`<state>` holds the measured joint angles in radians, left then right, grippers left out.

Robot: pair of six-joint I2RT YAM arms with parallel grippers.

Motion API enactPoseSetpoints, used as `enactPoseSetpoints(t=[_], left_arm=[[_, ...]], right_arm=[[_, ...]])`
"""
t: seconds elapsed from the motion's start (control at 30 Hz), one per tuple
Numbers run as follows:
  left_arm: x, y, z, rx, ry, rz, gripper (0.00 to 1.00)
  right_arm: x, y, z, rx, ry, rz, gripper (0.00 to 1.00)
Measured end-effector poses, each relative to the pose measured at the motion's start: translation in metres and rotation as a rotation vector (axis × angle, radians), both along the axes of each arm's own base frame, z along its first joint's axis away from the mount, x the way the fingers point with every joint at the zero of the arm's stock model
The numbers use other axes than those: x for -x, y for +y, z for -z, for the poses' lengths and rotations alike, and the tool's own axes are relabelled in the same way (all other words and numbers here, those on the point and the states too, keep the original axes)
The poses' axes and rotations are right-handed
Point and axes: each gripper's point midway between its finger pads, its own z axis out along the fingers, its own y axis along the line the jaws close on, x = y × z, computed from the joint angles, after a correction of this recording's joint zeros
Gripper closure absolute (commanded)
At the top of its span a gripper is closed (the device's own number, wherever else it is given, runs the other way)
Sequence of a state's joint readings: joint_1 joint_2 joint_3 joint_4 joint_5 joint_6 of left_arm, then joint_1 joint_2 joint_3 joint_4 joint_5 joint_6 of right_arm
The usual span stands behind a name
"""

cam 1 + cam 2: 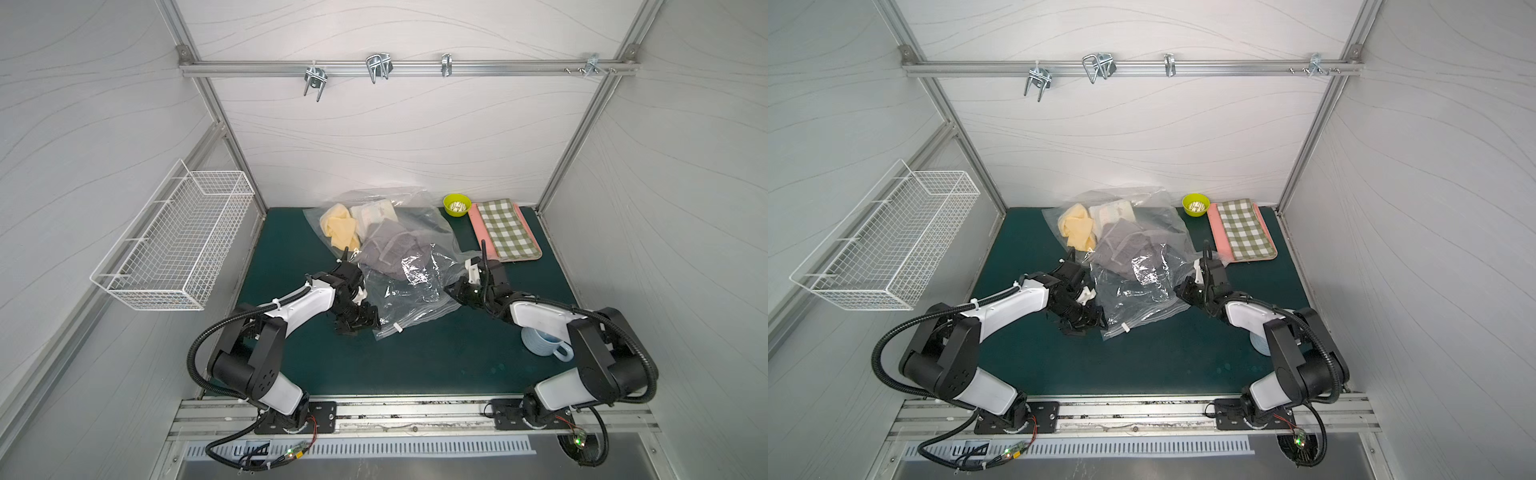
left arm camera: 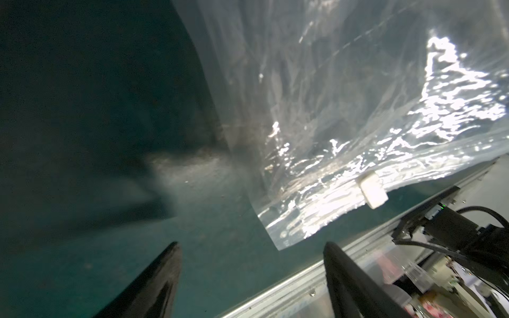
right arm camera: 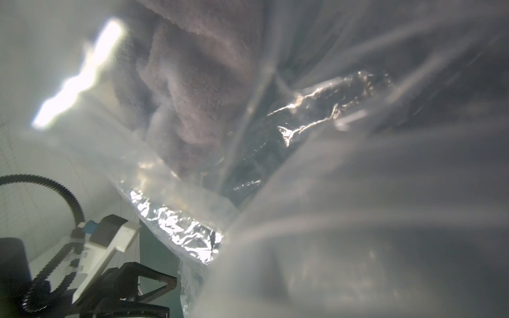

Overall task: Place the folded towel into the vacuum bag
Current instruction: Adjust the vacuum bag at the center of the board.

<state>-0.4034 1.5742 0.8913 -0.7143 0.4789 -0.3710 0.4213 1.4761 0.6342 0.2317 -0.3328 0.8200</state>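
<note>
Left gripper (image 2: 251, 246) spread wide, empty, just beside vacuum bag (image 1: 409, 291) near white slider clip (image 1: 397, 328). Right gripper (image 1: 451, 291) pressed together, pinching bag's opposite edge. Grey towel (image 1: 388, 249) inside bag, mid green mat (image 1: 415, 365).

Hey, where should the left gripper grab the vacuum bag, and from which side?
Probably the zip-seal edge of the vacuum bag, at the corner beside the white slider clip, from the robot's left. It is thin and flat, clear of the grey towel, facing the open left gripper.
</note>
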Motion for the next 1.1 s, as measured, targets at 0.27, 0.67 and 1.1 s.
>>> enactPoseSetpoints(t=[0.27,0.67,1.1], left_arm=[[-0.018,-0.032,0.008,0.144,0.061,-0.005,0.17],[-0.057,-0.066,-0.010,0.337,-0.052,-0.030,0.99],[-0.055,-0.059,-0.035,0.288,-0.149,0.006,1.00]], right_arm=[[-0.009,0.008,-0.020,-0.036,-0.038,-0.017,1.00],[-0.009,0.010,-0.030,-0.068,-0.042,-0.012,1.00],[-0.012,-0.032,0.002,0.001,0.016,0.111,1.00]])
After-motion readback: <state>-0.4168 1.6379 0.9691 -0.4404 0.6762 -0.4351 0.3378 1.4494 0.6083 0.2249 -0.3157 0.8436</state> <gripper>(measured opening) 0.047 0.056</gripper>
